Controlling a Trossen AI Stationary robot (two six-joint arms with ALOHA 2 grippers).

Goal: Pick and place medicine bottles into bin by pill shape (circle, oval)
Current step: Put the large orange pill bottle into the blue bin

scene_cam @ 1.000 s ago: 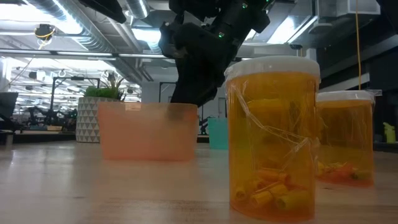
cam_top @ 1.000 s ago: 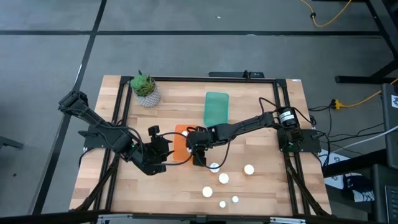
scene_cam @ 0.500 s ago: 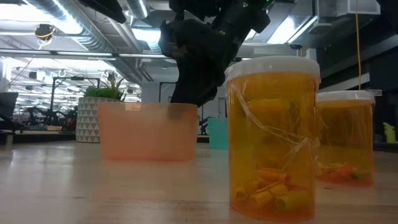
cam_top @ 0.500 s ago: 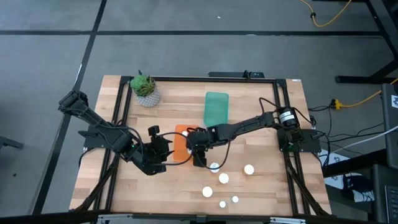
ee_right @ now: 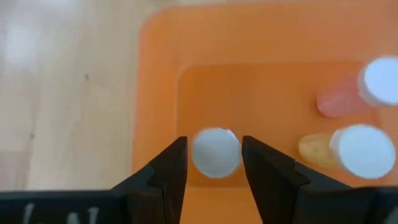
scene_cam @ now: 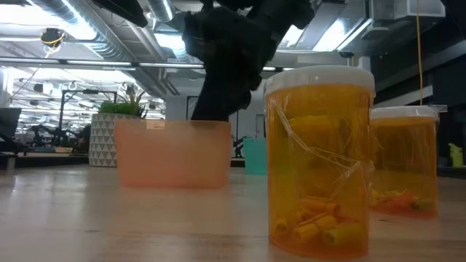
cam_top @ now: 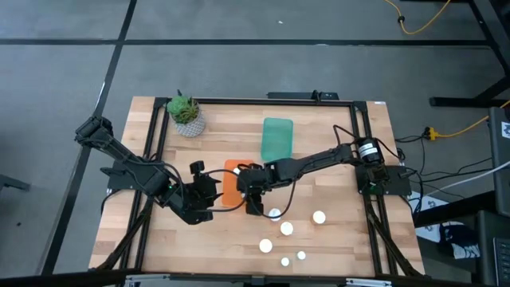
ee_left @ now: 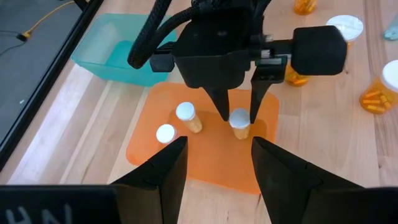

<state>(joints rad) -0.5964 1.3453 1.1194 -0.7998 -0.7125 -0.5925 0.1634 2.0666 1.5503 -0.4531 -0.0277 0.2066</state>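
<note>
Three medicine bottles with white caps are in the orange bin (cam_top: 229, 187). One stands upright (ee_right: 215, 152) on the bin's floor, and my right gripper (ee_right: 214, 138) stands over it. Its fingers flank the cap, and a thin strip of bin floor shows on each side, so it is narrowly open. Two more bottles (ee_right: 360, 149) (ee_right: 379, 81) stand beside it. My left gripper (cam_top: 209, 195) waits open just left of the bin, pointing at it, with nothing between its fingers. Several other bottles (cam_top: 286, 229) stand on the wood toward the near edge.
A teal bin (cam_top: 277, 137) sits beyond the orange one. A potted plant (cam_top: 186, 114) stands at the far left. In the low view two amber bottles (scene_cam: 319, 160) (scene_cam: 404, 160) stand close to the camera, in front of the orange bin (scene_cam: 173, 153). A black frame borders the table.
</note>
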